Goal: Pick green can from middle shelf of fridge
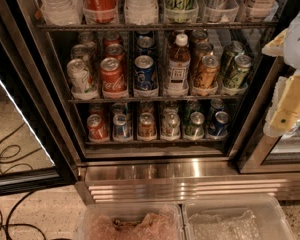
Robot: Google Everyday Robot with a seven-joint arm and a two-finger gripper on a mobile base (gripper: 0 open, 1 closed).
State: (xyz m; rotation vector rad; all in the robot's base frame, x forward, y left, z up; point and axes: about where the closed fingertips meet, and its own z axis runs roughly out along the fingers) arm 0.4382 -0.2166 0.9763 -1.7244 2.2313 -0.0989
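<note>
Two green cans (238,70), middle shelf (155,99) — hand (288,110) seemingly outside, right.

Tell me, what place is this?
Probably a shop or break room: a glass-door fridge full of canned drinks, a green can on its middle shelf, and the robot's end effector at the right edge.
</note>
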